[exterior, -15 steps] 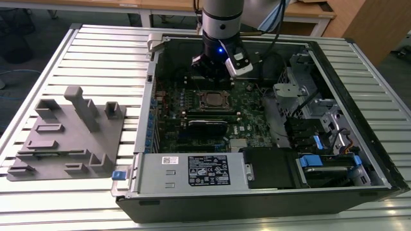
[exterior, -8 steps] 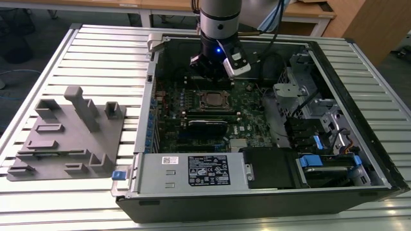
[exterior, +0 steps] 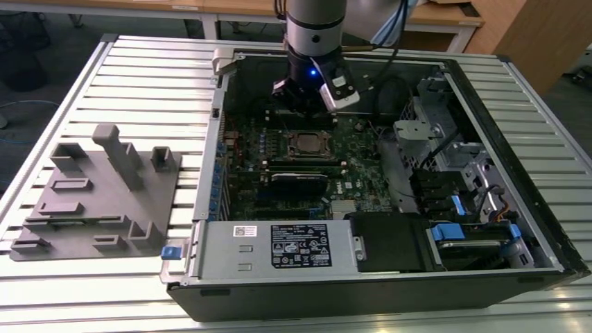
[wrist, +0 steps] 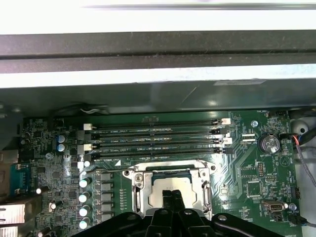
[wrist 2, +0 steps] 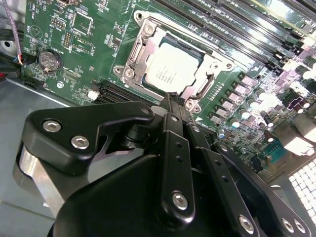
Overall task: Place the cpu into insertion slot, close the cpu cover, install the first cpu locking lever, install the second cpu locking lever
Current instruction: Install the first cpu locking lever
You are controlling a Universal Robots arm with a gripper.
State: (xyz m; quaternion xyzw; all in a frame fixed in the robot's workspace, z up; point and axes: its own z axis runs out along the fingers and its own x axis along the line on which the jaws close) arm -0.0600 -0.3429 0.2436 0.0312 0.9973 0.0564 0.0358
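From the exterior view's left: grey fixture (exterior: 97,187) on the bench (exterior: 138,76), then the open computer case (exterior: 370,298) with its green board (wrist 2: 103,49). There the chip (wrist 2: 170,66), a dull silver square with faint print, sits flat in the socket (wrist 2: 167,41), and the thin silver cover (wrist 2: 140,49) looks folded down around it. The hand (wrist 2: 172,98) hangs just over the socket's edge, pinched narrow and holding nothing; likely lever work, so I'd push the lever (wrist 2: 203,88) slowly with the closed tip, staying off the chip top.
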